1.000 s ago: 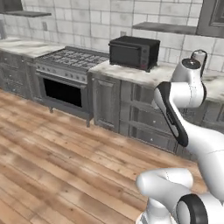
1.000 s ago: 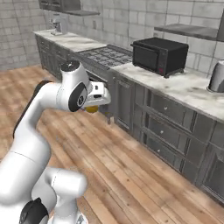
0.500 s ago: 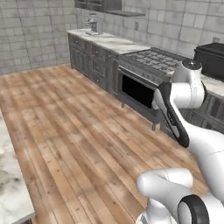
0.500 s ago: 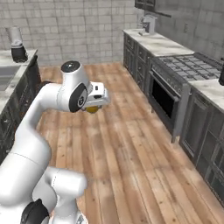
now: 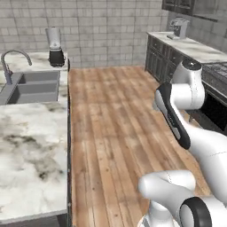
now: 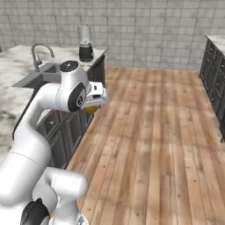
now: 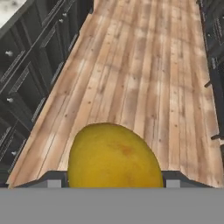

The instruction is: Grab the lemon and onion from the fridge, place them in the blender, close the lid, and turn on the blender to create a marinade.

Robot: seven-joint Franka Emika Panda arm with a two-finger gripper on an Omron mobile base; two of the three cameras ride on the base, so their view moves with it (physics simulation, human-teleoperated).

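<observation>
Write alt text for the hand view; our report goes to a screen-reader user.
A round bright yellow lemon sits at the bottom of the view, held in the gripper, above a light brown wooden plank floor stretching ahead. Dark grey cabinet drawers with small knobs line the left side, and more dark cabinets edge the right.

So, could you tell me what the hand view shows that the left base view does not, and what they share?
The hand view looks along the gripper, shut on the lemon, with dark cabinet drawers along its left side. The left base view takes in the blender on the marble counter, the sink with its faucet, and a coffee machine on the far counter. Both show the wooden floor.
</observation>
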